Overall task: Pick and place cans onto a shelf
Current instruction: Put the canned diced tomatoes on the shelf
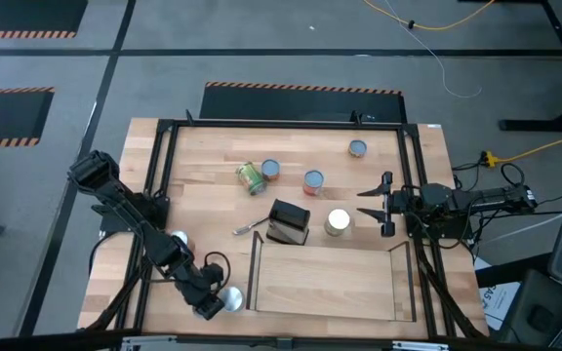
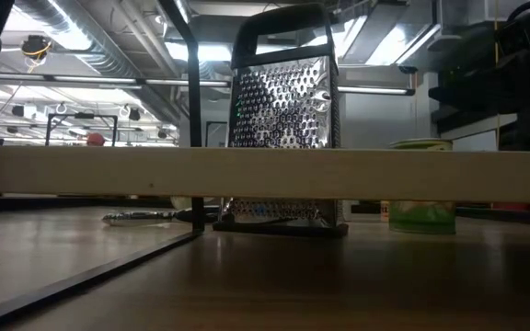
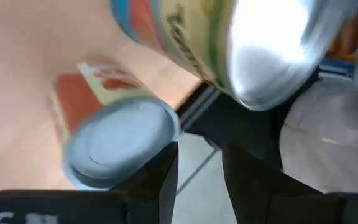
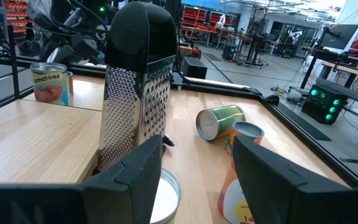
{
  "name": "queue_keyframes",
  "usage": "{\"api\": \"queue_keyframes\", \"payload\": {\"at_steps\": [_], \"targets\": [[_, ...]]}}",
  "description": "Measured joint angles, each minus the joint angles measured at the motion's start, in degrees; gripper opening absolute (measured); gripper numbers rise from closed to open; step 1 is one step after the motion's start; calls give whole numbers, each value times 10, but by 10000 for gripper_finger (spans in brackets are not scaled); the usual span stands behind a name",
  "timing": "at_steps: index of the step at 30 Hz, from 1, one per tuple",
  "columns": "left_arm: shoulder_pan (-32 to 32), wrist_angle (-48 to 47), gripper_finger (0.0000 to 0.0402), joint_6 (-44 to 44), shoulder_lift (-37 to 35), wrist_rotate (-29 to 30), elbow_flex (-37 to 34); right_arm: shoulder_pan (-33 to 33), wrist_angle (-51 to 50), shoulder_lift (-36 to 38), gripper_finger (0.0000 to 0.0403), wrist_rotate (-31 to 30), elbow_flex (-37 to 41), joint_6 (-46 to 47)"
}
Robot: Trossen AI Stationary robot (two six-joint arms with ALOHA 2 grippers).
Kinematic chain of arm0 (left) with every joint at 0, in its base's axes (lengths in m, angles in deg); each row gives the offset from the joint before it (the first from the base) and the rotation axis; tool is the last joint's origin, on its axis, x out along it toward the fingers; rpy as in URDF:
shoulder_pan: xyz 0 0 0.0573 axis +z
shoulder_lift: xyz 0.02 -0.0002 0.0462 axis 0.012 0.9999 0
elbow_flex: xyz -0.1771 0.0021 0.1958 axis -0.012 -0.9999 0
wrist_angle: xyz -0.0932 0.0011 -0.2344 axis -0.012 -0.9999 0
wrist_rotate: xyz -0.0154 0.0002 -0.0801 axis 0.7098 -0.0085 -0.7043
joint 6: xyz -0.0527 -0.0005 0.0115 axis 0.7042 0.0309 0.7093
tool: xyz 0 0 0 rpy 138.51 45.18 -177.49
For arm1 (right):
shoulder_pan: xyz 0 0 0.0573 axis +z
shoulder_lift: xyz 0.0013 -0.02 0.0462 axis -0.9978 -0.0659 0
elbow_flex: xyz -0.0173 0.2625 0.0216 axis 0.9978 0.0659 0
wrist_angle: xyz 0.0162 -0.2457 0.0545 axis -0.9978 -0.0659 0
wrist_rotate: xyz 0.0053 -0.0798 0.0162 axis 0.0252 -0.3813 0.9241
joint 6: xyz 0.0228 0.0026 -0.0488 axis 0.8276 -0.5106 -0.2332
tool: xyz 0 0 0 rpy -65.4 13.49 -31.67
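Observation:
My left gripper (image 1: 210, 300) is low at the table's near left corner, left of the shelf (image 1: 325, 283), slightly open with nothing between its fingers (image 3: 201, 186). A silver-topped can (image 1: 230, 299) stands at its tip, and another can (image 1: 177, 239) stands under that arm. Its wrist view shows a pale-blue-topped, red-labelled can (image 3: 120, 143) beside one finger and a silver-topped can (image 3: 260, 50) close by. My right gripper (image 1: 379, 207) is open and empty at the table's right, beside a pale-topped can (image 1: 338, 221). A green can (image 1: 250, 178) lies on its side; three more cans (image 1: 270, 170) (image 1: 313, 181) (image 1: 358, 148) stand farther back. My left gripper: the pale-blue-topped can's rim (image 3: 166, 134) lies right against the outer side of one finger (image 3: 166, 174); I cannot tell whether they touch.
A metal box grater (image 1: 289, 222) with a black handle stands mid-table behind the shelf, with a utensil (image 1: 250, 227) lying to its left. A black frame (image 1: 164, 156) rings the table. In the low view the shelf board (image 2: 265, 172) crosses in front of the grater (image 2: 283, 119).

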State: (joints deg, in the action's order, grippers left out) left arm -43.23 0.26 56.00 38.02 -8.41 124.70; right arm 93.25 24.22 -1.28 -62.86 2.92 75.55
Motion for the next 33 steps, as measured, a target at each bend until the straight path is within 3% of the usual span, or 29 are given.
{"api": "queue_keyframes", "payload": {"at_steps": [15, 26, 33], "targets": [[-21, -19, 117, 0, 0, -6, 0, 0, 0, 0, 200, 0, 0, 0], [-43, -25, 117, -26, 0, 51, 0, 0, 0, 0, 200, 0, 0, 0], [-42, -18, 117, -42, 0, 56, 0, 0, 0, 0, 200, 0, 0, 0]]}}
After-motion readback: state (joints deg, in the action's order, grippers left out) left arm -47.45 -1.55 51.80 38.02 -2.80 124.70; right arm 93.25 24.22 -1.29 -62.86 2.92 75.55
